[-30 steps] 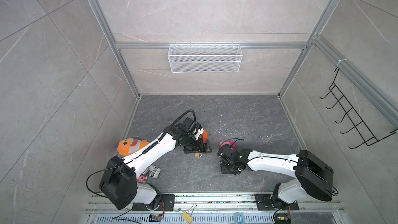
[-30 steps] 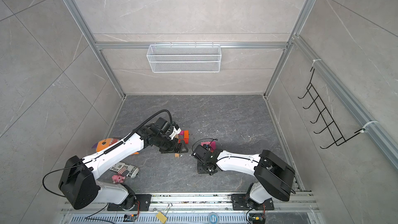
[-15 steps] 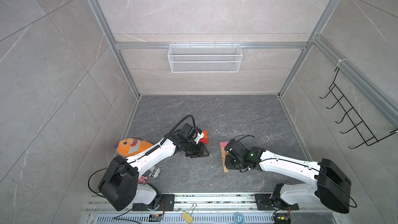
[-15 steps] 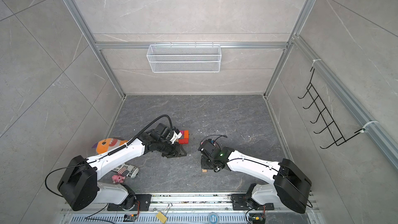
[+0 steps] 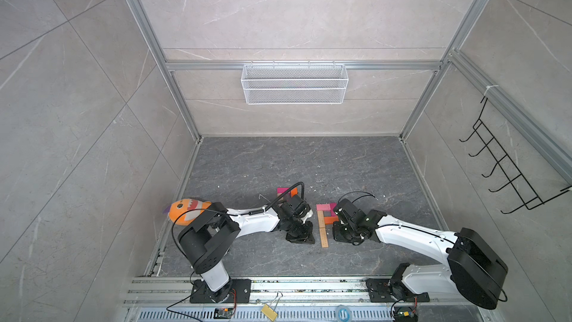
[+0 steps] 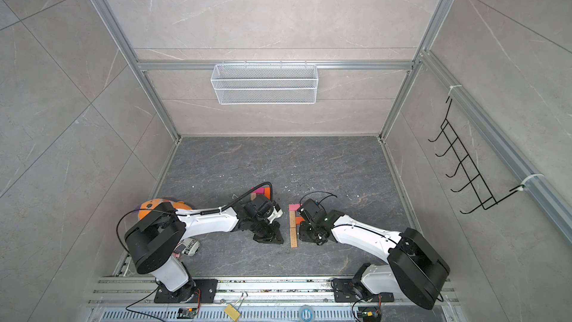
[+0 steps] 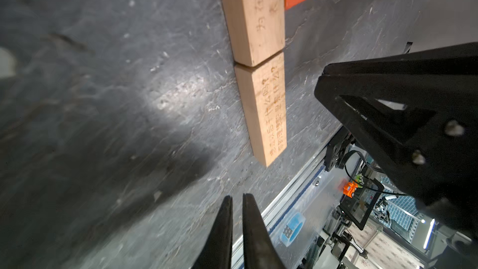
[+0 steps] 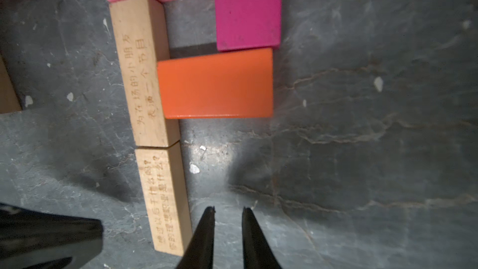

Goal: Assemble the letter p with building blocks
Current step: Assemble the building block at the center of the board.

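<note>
Tabletop [image 5: 278, 162]: dark grey stone-look slab, white specks scattered mid-surface. Orange plush fish [image 5: 185, 210] at the left edge, partly covered. Black-and-white patterned pouch [image 6: 189, 246] near the front-left corner. White wire basket [image 5: 294, 83] hangs on the back-wall rail. Black hook rack [image 5: 501, 175] on the right wall. Past the front edge, on the rail: yellow tag [image 5: 269, 312], blue tape roll [image 5: 342, 314]. Left wrist view shows a small orange toy [image 7: 350, 189] beyond the rail.

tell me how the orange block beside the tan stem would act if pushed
Probably stiff: the orange block looks like a painted bar with crisp edges. It lies flat on its broad face on the floor, so it should slide, not tip or roll. It seems to abut the tan stem block, so a push may shift that.
</note>
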Controlling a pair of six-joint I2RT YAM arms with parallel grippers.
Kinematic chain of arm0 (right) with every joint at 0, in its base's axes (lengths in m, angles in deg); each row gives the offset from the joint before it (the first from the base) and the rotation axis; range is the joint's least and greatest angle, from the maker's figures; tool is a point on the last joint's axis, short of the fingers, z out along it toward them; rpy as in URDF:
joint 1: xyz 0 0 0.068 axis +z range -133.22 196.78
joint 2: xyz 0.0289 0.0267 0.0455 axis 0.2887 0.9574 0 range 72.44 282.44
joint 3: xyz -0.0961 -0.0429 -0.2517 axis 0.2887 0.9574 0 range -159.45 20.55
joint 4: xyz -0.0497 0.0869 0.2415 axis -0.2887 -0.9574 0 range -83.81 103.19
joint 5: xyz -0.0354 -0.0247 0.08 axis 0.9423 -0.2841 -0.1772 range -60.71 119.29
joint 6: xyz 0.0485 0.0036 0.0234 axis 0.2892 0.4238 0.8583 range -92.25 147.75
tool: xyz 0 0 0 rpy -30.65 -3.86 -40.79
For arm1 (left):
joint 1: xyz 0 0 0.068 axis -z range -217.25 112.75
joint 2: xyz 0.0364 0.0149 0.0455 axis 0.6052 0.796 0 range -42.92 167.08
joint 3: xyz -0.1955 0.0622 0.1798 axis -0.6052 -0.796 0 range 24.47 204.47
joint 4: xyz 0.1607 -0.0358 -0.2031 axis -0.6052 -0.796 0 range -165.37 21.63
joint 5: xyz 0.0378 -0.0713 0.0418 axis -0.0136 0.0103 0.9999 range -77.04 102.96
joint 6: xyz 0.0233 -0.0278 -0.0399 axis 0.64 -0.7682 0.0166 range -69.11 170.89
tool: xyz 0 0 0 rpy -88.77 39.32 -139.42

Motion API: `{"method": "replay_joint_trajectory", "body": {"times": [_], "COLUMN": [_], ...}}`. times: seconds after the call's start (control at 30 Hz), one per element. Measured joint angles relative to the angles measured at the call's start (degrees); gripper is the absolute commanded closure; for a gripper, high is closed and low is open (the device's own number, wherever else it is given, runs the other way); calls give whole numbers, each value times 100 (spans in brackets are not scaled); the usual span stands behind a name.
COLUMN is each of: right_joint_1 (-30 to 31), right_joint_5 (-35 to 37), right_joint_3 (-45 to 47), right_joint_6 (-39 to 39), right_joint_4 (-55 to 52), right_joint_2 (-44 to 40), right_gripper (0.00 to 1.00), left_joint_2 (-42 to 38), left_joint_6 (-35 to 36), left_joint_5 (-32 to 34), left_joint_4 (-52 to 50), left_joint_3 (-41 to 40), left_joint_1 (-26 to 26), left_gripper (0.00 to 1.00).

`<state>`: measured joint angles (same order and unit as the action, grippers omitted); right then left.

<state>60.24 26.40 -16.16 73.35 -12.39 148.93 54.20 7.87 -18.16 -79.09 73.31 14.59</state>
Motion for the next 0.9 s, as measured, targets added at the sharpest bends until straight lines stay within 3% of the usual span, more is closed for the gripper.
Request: {"method": "replay_joint_trajectory", "body": {"times": [0.33,0.9], "right_joint_1": [-22,-33], "right_joint_5": [-275,-424], "right_joint_3": [160,173], "right_joint_6": [-42,-39], "right_joint_4": [422,785], "right_joint_2": [229,350], "right_gripper": [76,75], "left_joint_2": [407,562], "left_joint_6": [-463,-654], "left_joint_5": [66,46], "left_joint_4": [671,1032], "left_joint_3": [0,4], "left_joint_1": [52,68], "left_gripper": [86,86]}}
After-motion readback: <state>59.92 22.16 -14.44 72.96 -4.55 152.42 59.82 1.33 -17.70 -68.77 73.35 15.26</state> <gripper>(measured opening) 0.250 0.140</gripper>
